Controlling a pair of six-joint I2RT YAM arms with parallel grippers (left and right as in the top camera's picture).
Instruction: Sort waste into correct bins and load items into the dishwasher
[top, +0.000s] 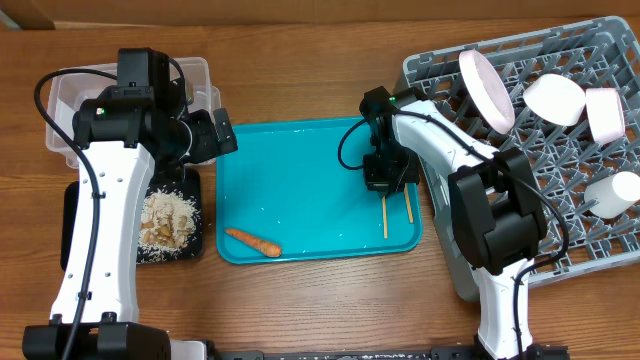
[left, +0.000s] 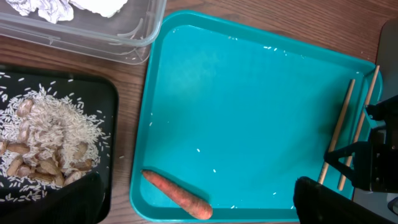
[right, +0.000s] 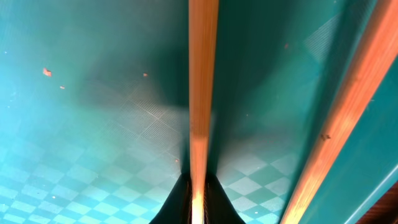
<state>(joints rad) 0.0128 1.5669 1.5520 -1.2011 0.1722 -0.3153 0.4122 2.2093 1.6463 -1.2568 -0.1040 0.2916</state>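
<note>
My right gripper is down in the teal tray and shut on one wooden chopstick. The second chopstick lies just beside it, along the tray's right rim. Both chopsticks show in the left wrist view. My left gripper is open and empty, above the tray's left side. The orange carrot piece lies at the tray's front left. Beige food scraps fill the black tray. White tissue lies in the clear tub. The red wrapper is out of view.
The grey dish rack at the right holds a white plate on edge, two bowls and a cup. Loose rice grains dot the teal tray. My left arm covers part of the tub.
</note>
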